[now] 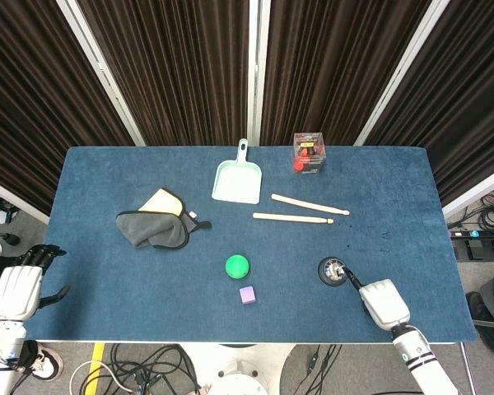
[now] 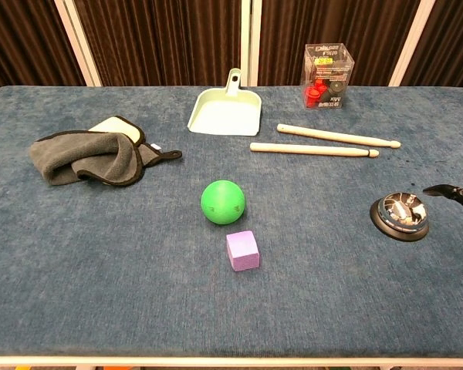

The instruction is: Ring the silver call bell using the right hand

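The silver call bell [image 1: 333, 270] on its black base stands on the blue table [image 1: 99, 271] at the front right; the chest view shows the bell [image 2: 401, 214] too. My right hand [image 1: 384, 302] hovers just right of and nearer than the bell, holding nothing. One dark finger reaches out, its tip at the bell's right edge; I cannot tell if it touches. In the chest view only the right hand's fingertips [image 2: 450, 192] enter from the right edge, slightly above the bell. My left hand [image 1: 20, 288] hangs off the table's front left corner, empty, fingers apart.
A green ball [image 1: 237, 265] and a purple cube [image 1: 247, 295] lie left of the bell. Two wooden drumsticks [image 1: 300, 211] lie behind it. Further back are a mint dustpan [image 1: 237, 179] and a clear box [image 1: 308, 153] of red parts. A grey cloth [image 1: 155, 227] lies left.
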`<state>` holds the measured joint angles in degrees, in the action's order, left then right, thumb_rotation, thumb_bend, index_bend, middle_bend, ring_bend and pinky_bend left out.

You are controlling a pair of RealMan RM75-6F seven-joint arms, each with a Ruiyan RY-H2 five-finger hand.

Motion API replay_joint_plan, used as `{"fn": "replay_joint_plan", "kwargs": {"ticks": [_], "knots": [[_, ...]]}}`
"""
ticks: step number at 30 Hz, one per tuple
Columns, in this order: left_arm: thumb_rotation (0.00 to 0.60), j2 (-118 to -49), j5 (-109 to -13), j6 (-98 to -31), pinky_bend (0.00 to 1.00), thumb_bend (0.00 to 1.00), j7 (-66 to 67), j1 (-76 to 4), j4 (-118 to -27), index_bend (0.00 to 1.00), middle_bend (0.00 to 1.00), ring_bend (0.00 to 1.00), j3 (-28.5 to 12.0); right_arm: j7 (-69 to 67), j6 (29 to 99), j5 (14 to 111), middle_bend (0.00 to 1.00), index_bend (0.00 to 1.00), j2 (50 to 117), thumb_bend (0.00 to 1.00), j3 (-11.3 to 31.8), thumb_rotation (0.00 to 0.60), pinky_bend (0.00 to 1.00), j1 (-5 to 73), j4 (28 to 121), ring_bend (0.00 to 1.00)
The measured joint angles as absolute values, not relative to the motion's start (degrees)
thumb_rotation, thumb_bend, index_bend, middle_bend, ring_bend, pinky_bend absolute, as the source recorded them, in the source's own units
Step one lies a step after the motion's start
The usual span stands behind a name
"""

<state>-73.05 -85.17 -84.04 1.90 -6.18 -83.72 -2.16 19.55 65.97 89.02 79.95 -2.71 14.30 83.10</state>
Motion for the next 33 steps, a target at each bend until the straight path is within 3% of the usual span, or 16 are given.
{"fn": "replay_joint_plan", "kwargs": {"ticks": [14,23,33], "knots": [[0.600,-73.0,-85.1,-84.2,0.32,0.16,0.8,-5.9,-83.0,0.29,0.23,0.17,-2.1,22.3,62.4,85.9,0.89,0.00,81.9,1.00,-2.3,0.600,0.70,16.2,82.3,0.82],[0.600,-73.0,-85.3,-84.2,0.32,0.16,0.9,-6.0,-83.2,0.29,0.23,0.17,-2.1,20.9,64.9,87.0,0.89,0.00,81.8,1.00,-2.3,0.600,0.70,16.1,82.8,0.82],[0.600,-73.1,-85.2,-84.1,0.32,0.16,0.9,-5.9,-83.0,0.29,0.23,0.17,-2.0,22.2,62.7,85.1,0.89,0.00,82.0,1.00,-3.0,0.600,0.70,16.5,82.6,0.82]]}}
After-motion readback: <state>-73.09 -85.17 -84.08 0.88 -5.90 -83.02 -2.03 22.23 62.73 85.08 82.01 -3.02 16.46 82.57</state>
